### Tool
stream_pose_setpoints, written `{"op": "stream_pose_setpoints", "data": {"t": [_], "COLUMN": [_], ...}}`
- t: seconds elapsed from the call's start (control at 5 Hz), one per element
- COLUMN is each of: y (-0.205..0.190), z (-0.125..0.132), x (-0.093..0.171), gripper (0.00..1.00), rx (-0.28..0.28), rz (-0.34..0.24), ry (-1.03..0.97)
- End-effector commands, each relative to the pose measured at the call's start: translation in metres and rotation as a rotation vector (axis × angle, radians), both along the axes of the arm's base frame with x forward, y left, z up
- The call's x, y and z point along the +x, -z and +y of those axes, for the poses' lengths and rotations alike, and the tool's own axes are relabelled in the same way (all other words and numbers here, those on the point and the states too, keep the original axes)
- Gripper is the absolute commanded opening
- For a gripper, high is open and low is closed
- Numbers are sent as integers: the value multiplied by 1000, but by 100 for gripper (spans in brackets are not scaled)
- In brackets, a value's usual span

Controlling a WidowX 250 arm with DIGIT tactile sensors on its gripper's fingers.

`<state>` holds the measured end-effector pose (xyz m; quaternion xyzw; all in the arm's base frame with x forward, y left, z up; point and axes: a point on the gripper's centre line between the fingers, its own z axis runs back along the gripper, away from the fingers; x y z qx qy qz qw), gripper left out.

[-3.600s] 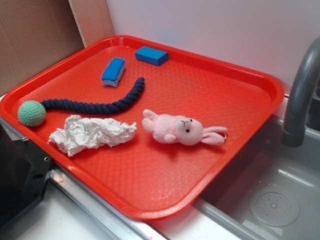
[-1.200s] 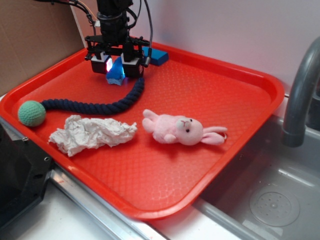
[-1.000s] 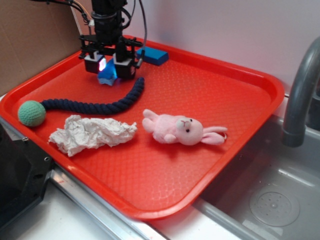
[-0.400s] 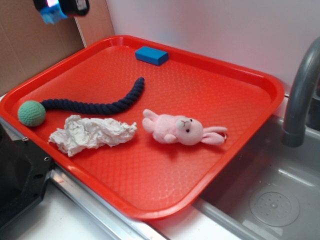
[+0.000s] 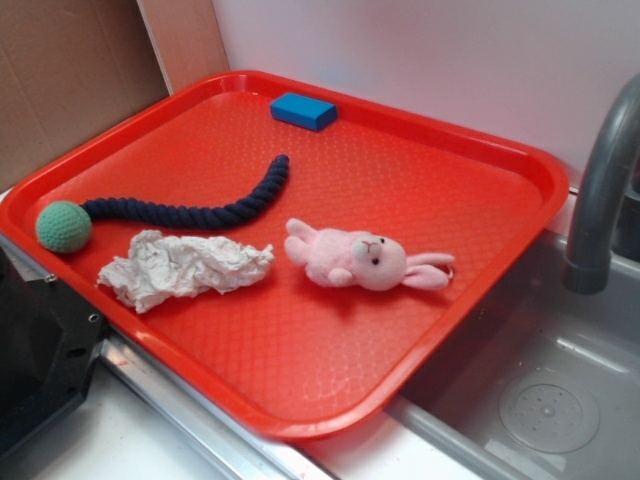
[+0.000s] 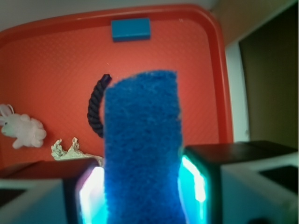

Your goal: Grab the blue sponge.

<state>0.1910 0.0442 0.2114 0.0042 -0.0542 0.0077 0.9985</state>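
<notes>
Wrist | blue sponge [image 6: 142, 149] clamped upright between claw [image 6: 142, 186] fingers

Blue sponge [image 6: 142, 149] off the tray [image 5: 520, 170] (gripper [image 6: 142, 186] too), lifted away.

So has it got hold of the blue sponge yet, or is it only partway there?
The grab looks done. In the wrist view the blue sponge stands clamped in the gripper, held above the red tray. The exterior view shows no sponge on the tray, only the flat blue block, rope toy, paper wad and pink bunny. Nothing visible remains except keeping the grip.
</notes>
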Motion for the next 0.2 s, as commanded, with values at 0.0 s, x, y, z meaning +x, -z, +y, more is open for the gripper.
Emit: {"op": "stream_pose_setpoints", "data": {"t": [0.0], "y": [2], "z": [20], "x": [3], "gripper": [0], "rx": [-27], "rz": [-20], "ry": [50]}}
